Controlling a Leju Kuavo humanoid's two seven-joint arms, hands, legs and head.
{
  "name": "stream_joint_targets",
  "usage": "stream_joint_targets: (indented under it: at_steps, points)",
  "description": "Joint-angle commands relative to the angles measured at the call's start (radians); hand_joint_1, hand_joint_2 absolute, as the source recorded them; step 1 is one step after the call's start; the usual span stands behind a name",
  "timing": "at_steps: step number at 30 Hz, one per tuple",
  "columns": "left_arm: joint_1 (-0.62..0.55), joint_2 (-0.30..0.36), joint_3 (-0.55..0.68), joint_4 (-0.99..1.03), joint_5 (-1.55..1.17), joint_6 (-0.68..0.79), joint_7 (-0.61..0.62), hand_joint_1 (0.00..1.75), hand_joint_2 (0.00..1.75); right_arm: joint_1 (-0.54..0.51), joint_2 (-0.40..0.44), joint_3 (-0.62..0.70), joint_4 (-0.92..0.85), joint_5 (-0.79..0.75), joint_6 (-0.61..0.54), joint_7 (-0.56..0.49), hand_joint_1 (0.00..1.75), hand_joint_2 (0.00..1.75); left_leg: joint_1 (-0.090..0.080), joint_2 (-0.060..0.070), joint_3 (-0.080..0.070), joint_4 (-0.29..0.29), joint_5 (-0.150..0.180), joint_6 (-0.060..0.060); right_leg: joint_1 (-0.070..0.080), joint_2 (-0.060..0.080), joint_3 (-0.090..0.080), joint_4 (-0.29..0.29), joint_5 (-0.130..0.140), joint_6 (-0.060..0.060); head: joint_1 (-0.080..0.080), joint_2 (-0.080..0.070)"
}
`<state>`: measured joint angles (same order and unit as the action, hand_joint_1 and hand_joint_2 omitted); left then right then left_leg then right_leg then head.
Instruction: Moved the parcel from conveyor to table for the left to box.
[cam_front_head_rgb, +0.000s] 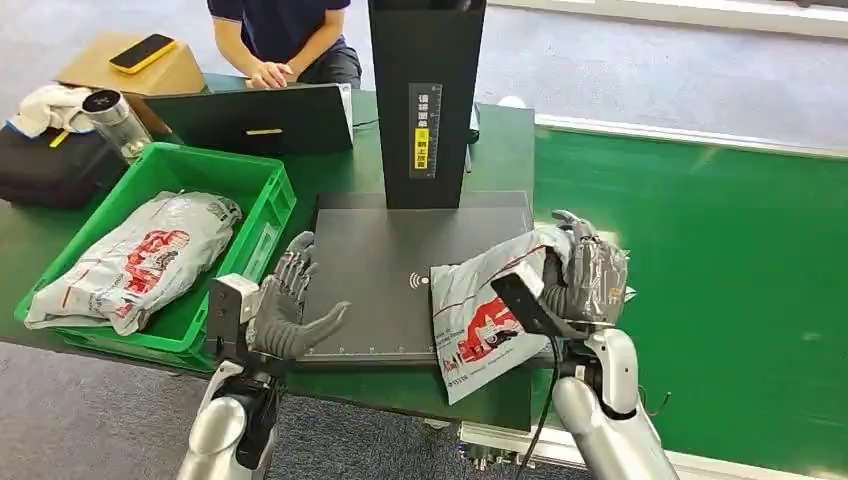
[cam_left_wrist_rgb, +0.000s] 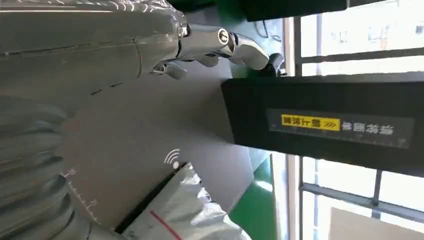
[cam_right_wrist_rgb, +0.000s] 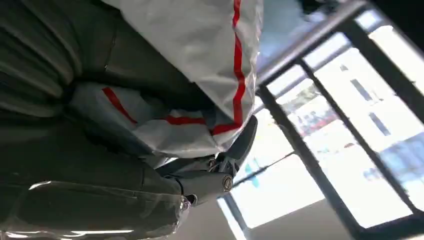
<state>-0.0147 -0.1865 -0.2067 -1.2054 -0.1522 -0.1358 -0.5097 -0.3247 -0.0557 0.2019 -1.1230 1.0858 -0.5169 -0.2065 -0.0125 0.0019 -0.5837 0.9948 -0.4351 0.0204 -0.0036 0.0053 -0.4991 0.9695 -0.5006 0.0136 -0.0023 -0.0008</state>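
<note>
Nearest me, the robot's right hand (cam_front_head_rgb: 580, 275), silver forearm w/ dark fingers under a clear crinkly plastic cover, is gripping the grey glossy plastic mailer parcel w/ red print (cam_front_head_rgb: 482, 315). Fingers are curling around the parcel's upper right end, bunching the film there. The rest of the soft, flat, wrinkled bag is lying down & left of the hand, across the front right corner of the matte black flat scanner pad (cam_front_head_rgb: 385, 270), its lower corner hanging past the pad's front edge. In the right wrist view the parcel (cam_right_wrist_rgb: 210, 60) is pressing against the palm, red stripes showing, w/ fingers (cam_right_wrist_rgb: 227, 165) wrapping it.

The left hand (cam_front_head_rgb: 290, 305) is hovering over the pad's front left edge, holding nothing, fingers spread & thumb pointing right, well apart from the parcel. Left wrist view: the parcel's shiny edge (cam_left_wrist_rgb: 190, 212) is sitting on the pad just by the wireless symbol.

Left of that, a green rigid plastic crate (cam_front_head_rgb: 255, 190) is holding another grey crumpled mailer bag (cam_front_head_rgb: 135, 260). Right side, a smooth green conveyor belt (cam_front_head_rgb: 700, 280).

Further back, a black upright rectangular post w/ yellow label (cam_front_head_rgb: 425, 100) is rising from the pad, & a dark laptop lid (cam_front_head_rgb: 260, 120) is standing beside it. Behind it a seated person (cam_front_head_rgb: 285, 40), hands (cam_front_head_rgb: 268, 73) together on the green table (cam_front_head_rgb: 330, 170). Far left: a steel bottle (cam_front_head_rgb: 115, 118) & a cardboard box w/ a yellow phone (cam_front_head_rgb: 142, 52).
</note>
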Motion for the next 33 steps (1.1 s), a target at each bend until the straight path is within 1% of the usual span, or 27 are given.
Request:
stream_joint_targets:
  at_steps: [1,5,6,8,12,13,14,15,17,18,21,22,23,24,25,27,28,29,30,31,33]
  points:
    - [0.006,0.045,-0.025,0.005,0.001,-0.003,0.014,0.00,1.75,-0.129,-0.005,-0.104,0.384,-0.034,-0.003,0.014,1.75,1.75,0.000,0.001,0.005,-0.003,-0.001,-0.003,0.000,0.000,0.005,-0.003,0.000,0.000,0.000,0.000]
    - [0.005,0.045,-0.025,0.005,0.001,-0.003,0.014,0.00,1.75,-0.129,-0.002,-0.104,0.381,-0.033,-0.003,0.016,1.75,1.75,0.000,0.001,0.002,-0.002,-0.001,-0.002,0.000,0.001,0.002,-0.001,0.000,-0.001,0.000,0.000]
    - [0.005,0.045,-0.025,0.005,0.001,-0.003,0.014,0.00,1.75,-0.129,-0.002,-0.104,0.381,-0.033,-0.003,0.016,1.75,1.75,0.000,0.001,0.004,-0.003,-0.001,-0.003,0.000,0.001,0.003,-0.002,-0.001,-0.001,0.000,0.000]
    - [0.005,0.045,-0.025,0.005,0.001,-0.003,0.014,0.00,1.75,-0.129,-0.002,-0.104,0.381,-0.033,-0.003,0.016,1.75,1.75,0.000,0.000,0.001,-0.001,0.000,-0.002,0.000,0.000,0.001,-0.001,0.000,0.000,0.000,0.000]
    - [0.005,0.045,-0.025,0.005,0.001,-0.003,0.014,0.00,1.75,-0.129,-0.002,-0.104,0.381,-0.033,-0.003,0.016,1.75,1.75,0.000,0.001,0.003,-0.002,-0.001,-0.003,0.000,0.000,0.002,-0.001,0.000,0.000,0.000,0.000]
    - [0.004,0.045,-0.031,0.009,0.000,-0.010,0.016,0.00,1.75,-0.129,-0.002,-0.141,0.400,-0.043,0.004,0.078,1.75,1.75,0.000,0.000,0.002,-0.001,0.000,-0.002,0.000,0.000,0.001,-0.001,0.000,0.000,0.000,0.000]
    - [0.002,0.044,-0.036,0.014,0.000,-0.011,0.016,0.00,1.75,-0.134,-0.010,-0.165,0.433,-0.051,0.003,0.089,1.75,1.75,0.000,0.000,0.003,-0.002,-0.001,-0.003,0.000,0.000,0.002,-0.001,0.000,0.000,0.000,0.000]
    - [-0.005,0.046,-0.045,0.025,-0.001,-0.011,0.016,0.00,1.75,-0.145,-0.012,-0.198,0.479,-0.081,-0.008,0.047,1.75,1.75,0.000,-0.001,0.002,-0.001,0.000,-0.002,0.000,-0.001,0.002,-0.001,-0.001,0.000,0.000,0.000]
    - [-0.017,0.048,-0.055,0.039,0.003,-0.010,0.013,0.00,1.75,-0.169,-0.016,-0.235,0.558,-0.098,-0.038,0.003,1.75,1.75,0.000,-0.002,0.002,-0.002,0.000,-0.002,0.000,-0.002,0.002,-0.002,-0.001,0.000,0.000,0.000]
    - [-0.019,0.048,-0.055,0.038,0.004,-0.009,0.012,0.00,1.75,-0.176,-0.015,-0.248,0.572,-0.105,-0.044,-0.003,1.75,1.75,0.000,-0.002,0.003,-0.002,0.000,-0.003,0.000,-0.002,0.004,-0.002,-0.001,0.000,0.000,0.000]
    - [-0.020,0.037,-0.045,0.025,0.007,-0.011,0.019,0.00,1.75,-0.188,0.001,-0.305,0.577,-0.165,-0.097,-0.059,1.75,1.75,0.000,-0.001,0.001,-0.001,0.000,-0.002,0.000,-0.001,0.001,-0.001,0.000,0.000,0.000,0.000]
    - [-0.021,0.034,-0.045,0.027,0.006,-0.012,0.022,0.00,1.75,-0.187,0.008,-0.328,0.577,-0.199,-0.089,-0.077,1.75,1.75,0.000,-0.001,0.002,-0.002,0.000,-0.003,0.000,-0.001,0.002,-0.002,0.000,0.000,0.000,0.000]
    - [-0.022,0.033,-0.045,0.031,0.005,-0.011,0.022,0.00,1.75,-0.186,0.016,-0.350,0.575,-0.241,-0.072,-0.105,1.75,1.75,-0.001,-0.001,0.003,-0.003,0.000,-0.003,-0.001,-0.001,0.003,-0.002,0.000,0.000,0.000,0.000]
    - [-0.026,0.032,-0.048,0.042,0.004,-0.009,0.022,0.00,1.75,-0.185,0.033,-0.395,0.576,-0.344,0.011,-0.166,1.75,1.75,0.000,-0.001,0.002,-0.001,-0.001,-0.003,-0.001,0.000,0.002,-0.001,-0.001,0.000,0.000,0.000]
    - [-0.030,0.032,-0.049,0.052,0.002,-0.009,0.020,0.00,1.75,-0.187,0.040,-0.410,0.587,-0.397,0.075,-0.195,1.75,1.75,-0.001,-0.001,0.003,-0.002,0.000,-0.003,-0.001,-0.001,0.003,-0.002,-0.001,0.000,0.000,0.000]
    - [-0.039,0.032,-0.050,0.068,0.001,-0.009,0.014,0.00,1.75,-0.189,0.052,-0.419,0.610,-0.448,0.150,-0.212,1.75,1.75,-0.001,-0.001,0.003,-0.002,0.000,-0.003,-0.001,0.000,0.003,-0.002,0.000,0.000,0.000,0.000]
    - [-0.047,0.032,-0.049,0.081,0.001,-0.009,0.008,0.00,1.75,-0.188,0.066,-0.431,0.625,-0.505,0.208,-0.245,1.75,1.75,-0.001,0.000,0.004,-0.003,-0.001,-0.004,-0.001,0.000,0.003,-0.002,-0.001,-0.001,0.000,0.000]
    - [-0.050,0.033,-0.050,0.085,0.001,-0.010,0.004,0.00,1.75,-0.186,0.073,-0.435,0.632,-0.534,0.252,-0.270,1.75,1.75,-0.001,0.000,0.003,-0.002,0.000,-0.003,-0.001,0.000,0.002,-0.002,0.000,-0.001,0.000,0.000]
    - [-0.057,0.036,-0.054,0.095,0.001,-0.011,0.000,0.00,1.75,-0.185,0.079,-0.439,0.649,-0.587,0.335,-0.287,1.75,1.75,-0.001,0.001,0.005,-0.004,0.000,-0.004,-0.001,0.001,0.004,-0.003,0.000,-0.001,0.000,0.000]
    - [-0.064,0.040,-0.060,0.108,0.002,-0.013,-0.006,0.00,1.75,-0.183,0.080,-0.429,0.659,-0.621,0.418,-0.302,1.75,1.75,-0.001,0.000,0.002,-0.002,0.000,-0.003,-0.001,0.000,0.002,-0.001,0.000,-0.001,0.000,0.000]
    - [-0.075,0.044,-0.067,0.128,0.005,-0.014,-0.017,0.00,1.75,-0.184,0.084,-0.390,0.679,-0.634,0.505,-0.324,1.75,1.75,0.000,0.001,0.002,-0.002,0.000,-0.003,0.000,0.001,0.002,-0.002,0.000,-0.001,0.000,0.000]
